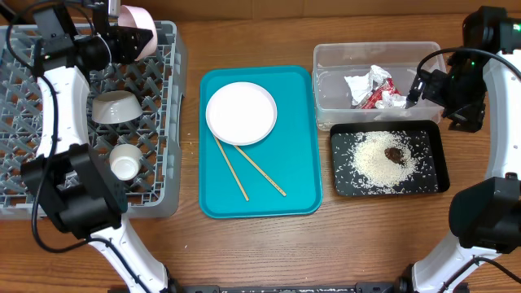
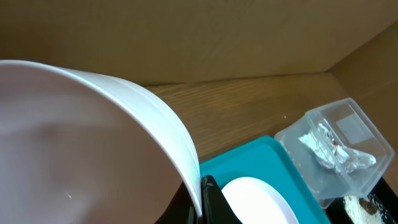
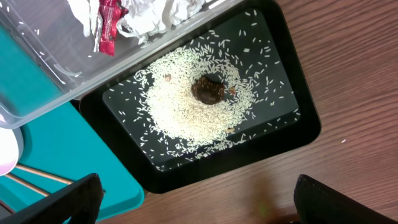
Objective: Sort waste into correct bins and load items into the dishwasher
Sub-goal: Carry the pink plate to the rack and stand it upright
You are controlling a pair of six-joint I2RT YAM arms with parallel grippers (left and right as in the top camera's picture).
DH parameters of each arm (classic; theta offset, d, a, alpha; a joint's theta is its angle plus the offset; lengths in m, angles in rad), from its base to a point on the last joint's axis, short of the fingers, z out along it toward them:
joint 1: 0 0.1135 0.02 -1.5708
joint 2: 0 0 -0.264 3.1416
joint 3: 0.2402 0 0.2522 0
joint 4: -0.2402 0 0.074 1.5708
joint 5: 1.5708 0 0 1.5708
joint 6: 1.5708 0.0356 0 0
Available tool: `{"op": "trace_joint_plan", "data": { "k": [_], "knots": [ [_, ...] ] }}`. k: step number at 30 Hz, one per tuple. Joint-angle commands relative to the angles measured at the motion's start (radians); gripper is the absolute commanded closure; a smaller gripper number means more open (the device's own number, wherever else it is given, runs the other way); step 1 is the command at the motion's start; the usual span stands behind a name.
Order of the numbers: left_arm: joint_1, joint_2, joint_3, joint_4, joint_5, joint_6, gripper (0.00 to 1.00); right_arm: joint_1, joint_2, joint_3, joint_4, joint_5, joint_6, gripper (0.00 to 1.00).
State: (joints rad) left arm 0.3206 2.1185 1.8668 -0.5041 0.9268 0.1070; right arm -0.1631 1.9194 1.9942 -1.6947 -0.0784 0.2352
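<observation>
Count of things on bench: 1 grey rack, 1 teal tray, 1 clear tub, 1 black tray; the rack is at the left, the teal tray in the middle, the tub and black tray at the right, with the tub on the far side and touching or just beside the black tray.

Rack holds 1 bowl and 1 cup, both on the grid floor, cup nearer than bowl and apart from it; 1 pink bowl is over the rack's far edge, tilted on its rim; cannot tell whether it touches the rack.

Left pincer: clenched on the rim of the pink bowl; the bowl fills the left of the wrist view.

Teal tray carries 1 small plate, lying flat at the far end, and 2 chopsticks on the near side of it; their far ends are close by the plate's near rim and their near ends spread apart.

Clear tub contains 1 red-and-white wrapper and crumpled white paper, touching; the number of paper pieces cannot be told.

Black tray contains a heap of loose rice, too many grains to count, with 1 brown lump on top near the centre; stray grains are scattered toward the rim.

Right pincer: released, fingers wide apart, nothing between them; it hangs by the right end of the clear tub.
</observation>
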Motion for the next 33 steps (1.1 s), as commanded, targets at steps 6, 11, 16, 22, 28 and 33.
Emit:
{"op": "trace_joint_plan", "data": {
  "k": [6, 11, 16, 22, 28, 33],
  "knots": [
    [-0.006, 0.147, 0.006, 0.195, 0.203, -0.095, 0.96, -0.002, -0.038, 0.009, 0.001, -0.005, 0.001, 0.00],
    [0.008, 0.183, 0.006, 0.188, 0.219, -0.115, 0.96, -0.002, -0.038, 0.009, 0.001, -0.005, 0.002, 0.00],
    [0.074, 0.183, 0.007, 0.134, 0.252, -0.145, 0.96, -0.002, -0.038, 0.009, 0.001, -0.005, 0.001, 0.00],
    [0.142, 0.183, 0.006, -0.011, 0.215, -0.117, 0.88, -0.002, -0.038, 0.009, 0.001, -0.005, 0.002, 0.00],
    [0.193, 0.183, 0.007, -0.123, 0.231, -0.110, 0.52, -0.002, -0.038, 0.009, 0.001, -0.005, 0.002, 0.00],
    [0.229, 0.154, 0.008, -0.203, 0.230, -0.078, 0.45, -0.002, -0.038, 0.009, 0.001, -0.005, 0.002, 0.00]
  ]
}}
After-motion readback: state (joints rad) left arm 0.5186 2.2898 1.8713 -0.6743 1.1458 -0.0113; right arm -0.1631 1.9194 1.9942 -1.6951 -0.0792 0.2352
